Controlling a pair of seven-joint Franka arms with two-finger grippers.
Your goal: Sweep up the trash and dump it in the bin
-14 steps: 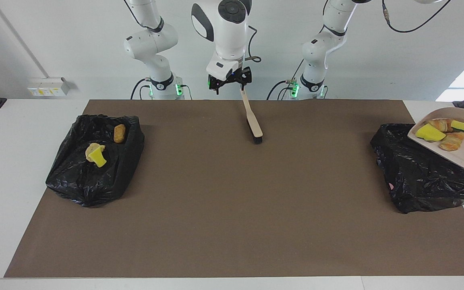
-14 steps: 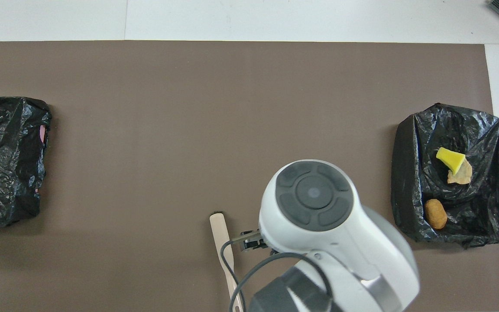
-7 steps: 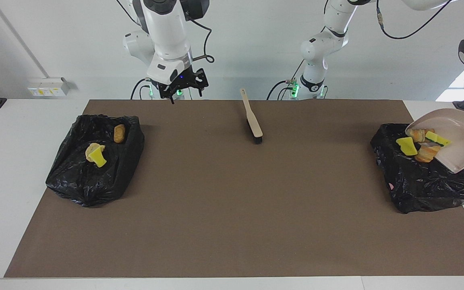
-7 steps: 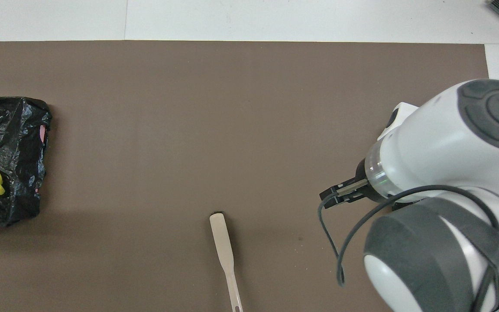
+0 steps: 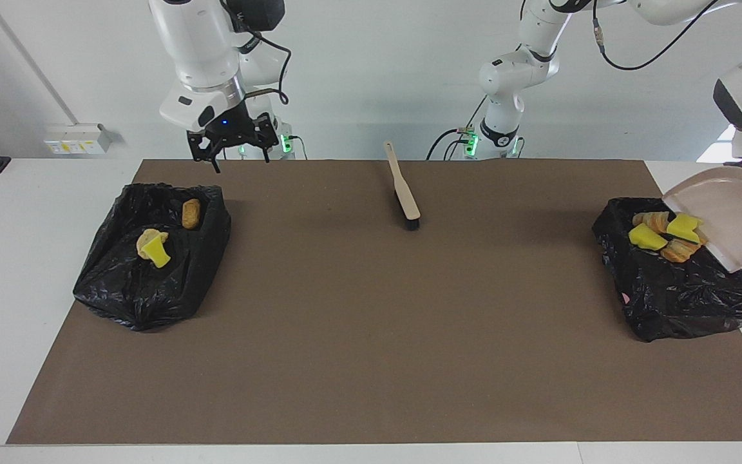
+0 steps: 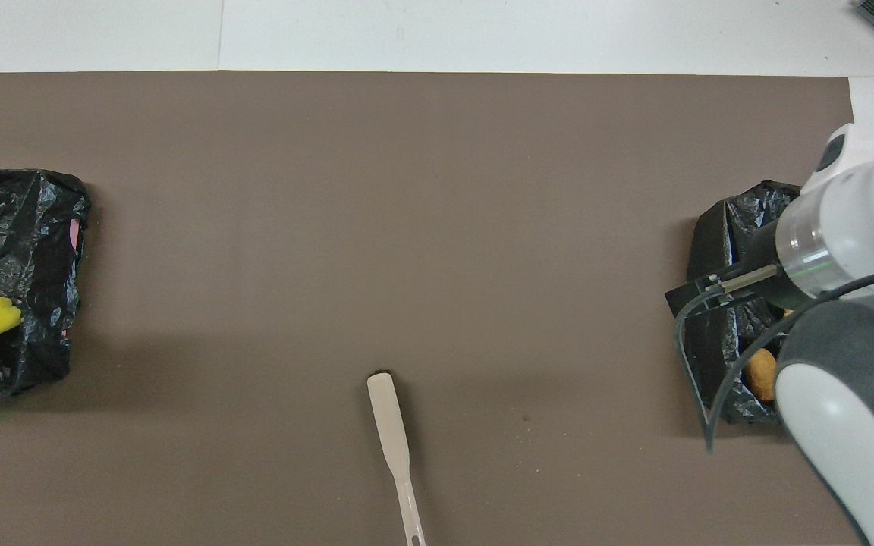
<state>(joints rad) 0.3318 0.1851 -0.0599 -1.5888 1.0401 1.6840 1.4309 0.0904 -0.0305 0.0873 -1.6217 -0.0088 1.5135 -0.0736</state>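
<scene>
Seven bits of trash lie split between two black bin bags on the brown mat (image 5: 371, 335) covering the counter (image 5: 36, 303). At the left arm's end, a beige dustpan (image 5: 728, 219) hangs steeply tipped over one bin bag (image 5: 680, 290), and two yellow sponge wedges (image 5: 646, 236) and two orange-striped pastries (image 5: 679, 250) lie bunched at its lip on the bag's top. The left hand sits out of frame at the picture's edge — closed, with the dustpan's handle running up toward it. At the right arm's end, the other bin bag (image 5: 152, 258) holds a yellow wedge (image 5: 158, 252) against a tan lump (image 5: 147, 241), and a brown bread lump (image 5: 191, 212) nearer the robots. The right hand (image 5: 232, 145) hangs empty with fingers spread above the mat's edge just beside that bag — over its corner in the overhead view. A wooden brush (image 5: 403, 190) lies flat on the mat between the bags, handle toward the robots.
</scene>
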